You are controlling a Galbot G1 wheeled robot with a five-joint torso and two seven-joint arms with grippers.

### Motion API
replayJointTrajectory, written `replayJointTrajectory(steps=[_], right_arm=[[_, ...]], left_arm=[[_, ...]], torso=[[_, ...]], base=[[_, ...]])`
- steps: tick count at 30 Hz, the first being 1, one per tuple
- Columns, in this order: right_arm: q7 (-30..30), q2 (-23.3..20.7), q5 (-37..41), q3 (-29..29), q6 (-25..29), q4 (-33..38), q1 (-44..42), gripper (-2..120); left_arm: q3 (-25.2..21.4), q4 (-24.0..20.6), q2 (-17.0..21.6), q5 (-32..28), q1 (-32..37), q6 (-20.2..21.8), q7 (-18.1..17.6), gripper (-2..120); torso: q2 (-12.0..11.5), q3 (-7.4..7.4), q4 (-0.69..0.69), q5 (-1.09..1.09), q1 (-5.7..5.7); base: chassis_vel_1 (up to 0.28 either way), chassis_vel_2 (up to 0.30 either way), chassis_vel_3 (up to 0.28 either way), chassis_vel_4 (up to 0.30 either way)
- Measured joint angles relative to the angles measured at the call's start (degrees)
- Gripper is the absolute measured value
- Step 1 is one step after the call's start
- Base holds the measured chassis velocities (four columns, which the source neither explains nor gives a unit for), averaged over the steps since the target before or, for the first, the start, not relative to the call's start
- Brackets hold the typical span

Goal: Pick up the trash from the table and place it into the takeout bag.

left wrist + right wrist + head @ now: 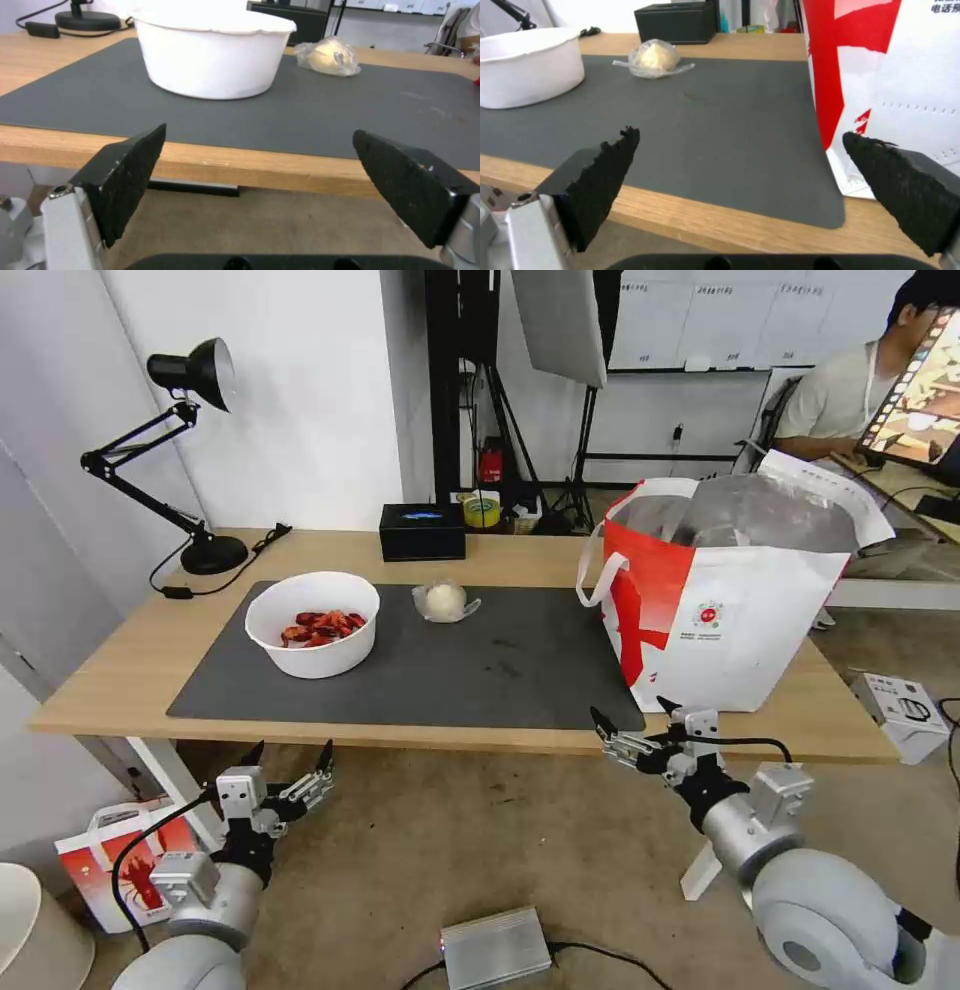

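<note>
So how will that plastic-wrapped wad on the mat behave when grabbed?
The wad is probably very light and squashy, given its crinkled clear wrap. Its rounded shape on the flat mat suggests it may roll or skid if nudged.

Right hand [740,138] hangs just off the desk's [740,225] front edge, black fingers [602,180] spread wide w/ nothing between them. Past them the dark grey mat [720,123] covers most of the wood top. White bowl [527,71] sits on the mat at far side from the bag; red crayfish pieces lie inside. Clear plastic wad [655,60] w/ pale lump inside lies on the mat further back, apart from the bowl. Black tissue box [677,22] at the rear edge. White-and-red takeout bag [895,75] stands upright, its corner overlapping the mat's edge, near one fingertip.
</note>
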Motion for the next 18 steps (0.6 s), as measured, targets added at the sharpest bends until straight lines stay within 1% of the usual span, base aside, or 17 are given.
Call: replayJointTrajectory(steps=[11,18], right_arm=[[1.4,0.3,-0.3,-0.3,-0.3,0.3,-0.5,100],[3.4,0.5,0.1,-0.3,-1.9,1.4,-2.2,100]], left_arm=[[0.0,0.2,0.0,-0.1,-0.3,0.0,0.0,100],[0.0,0.5,0.0,-0.2,-0.7,0.0,-0.1,100]], torso=[[0.0,0.0,0.0,0.0,0.0],[0.0,0.0,0.0,0.0,0.0]], base=[[0.0,0.0,0.0,0.0],[0.0,0.0,0.0,0.0]])
